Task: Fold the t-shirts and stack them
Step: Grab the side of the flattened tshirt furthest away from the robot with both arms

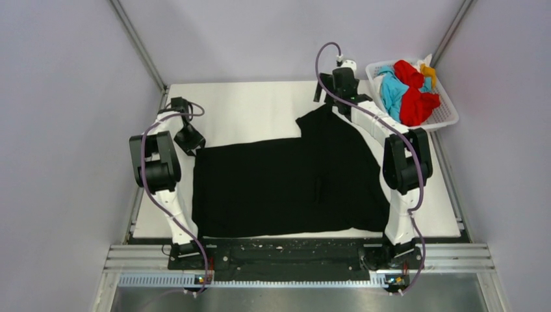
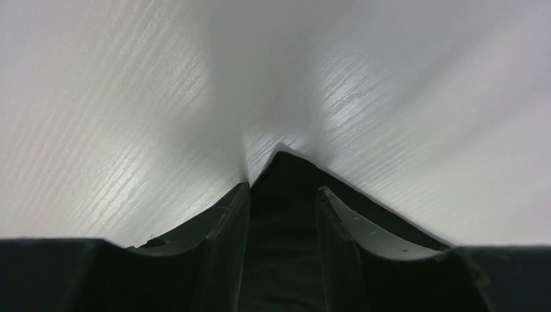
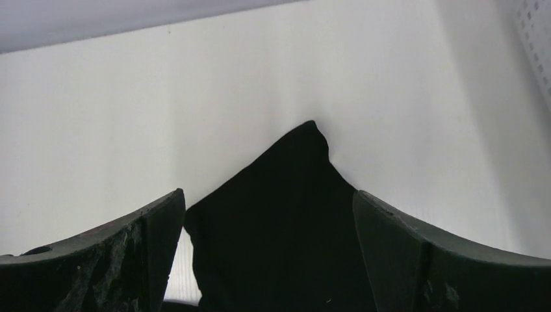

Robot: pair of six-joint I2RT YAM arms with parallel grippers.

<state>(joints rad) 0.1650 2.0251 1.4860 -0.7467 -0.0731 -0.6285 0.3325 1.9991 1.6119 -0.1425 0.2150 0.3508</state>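
A large black t-shirt (image 1: 286, 182) lies spread flat on the white table (image 1: 247, 110). My left gripper (image 1: 190, 140) is down at the shirt's far left corner. In the left wrist view its gripper (image 2: 283, 188) stands half closed, still open, with that black corner (image 2: 282, 214) lying between the fingers. My right gripper (image 1: 323, 91) hovers at the shirt's far right peak. There the gripper (image 3: 268, 193) is wide open, straddling the pointed black corner (image 3: 286, 221). Red (image 1: 416, 104), turquoise-blue (image 1: 392, 91) and orange-yellow (image 1: 427, 70) t-shirts lie crumpled in the basket.
The white lattice basket (image 1: 448, 120) stands at the table's far right corner, just beside the right arm. Grey walls enclose the table on three sides. Bare white table shows beyond the shirt's far edge and along its left side.
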